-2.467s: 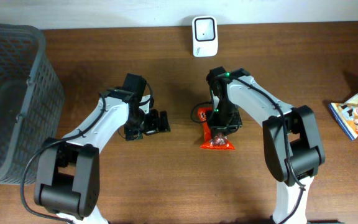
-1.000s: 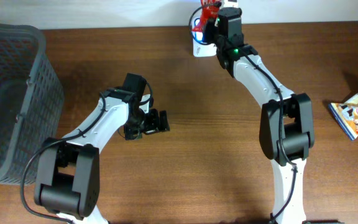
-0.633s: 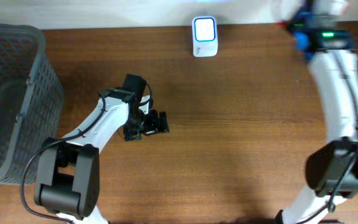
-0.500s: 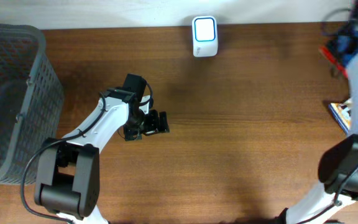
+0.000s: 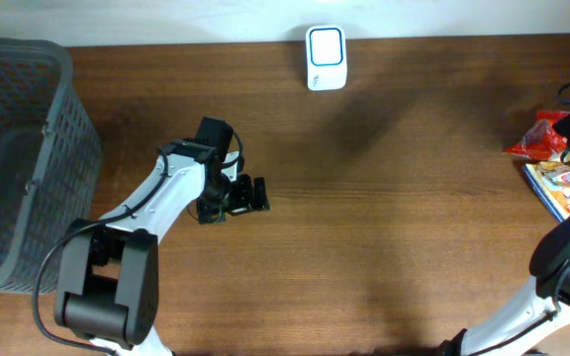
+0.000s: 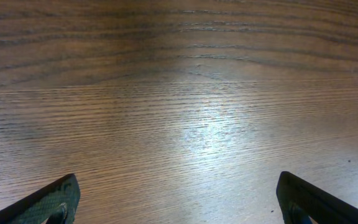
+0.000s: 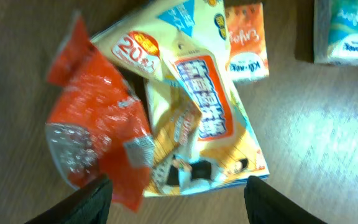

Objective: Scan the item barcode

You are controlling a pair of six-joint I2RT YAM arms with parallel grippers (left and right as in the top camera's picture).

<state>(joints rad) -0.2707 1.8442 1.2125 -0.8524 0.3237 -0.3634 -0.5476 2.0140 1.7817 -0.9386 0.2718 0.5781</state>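
Well to the right of the white barcode scanner (image 5: 326,57), the red crinkly plastic snack packet (image 7: 95,134) lies against the yellow printed snack bag (image 7: 197,106), though we cannot quite tell whether it rests flat. Our right pincer (image 7: 178,190) stands open above it, gripping nothing. We judge it should lift straight up, fingers wide, so nothing snags. Left of the scanner, our left pincer (image 6: 176,193) hangs open over bare wooden tabletop (image 5: 404,218).
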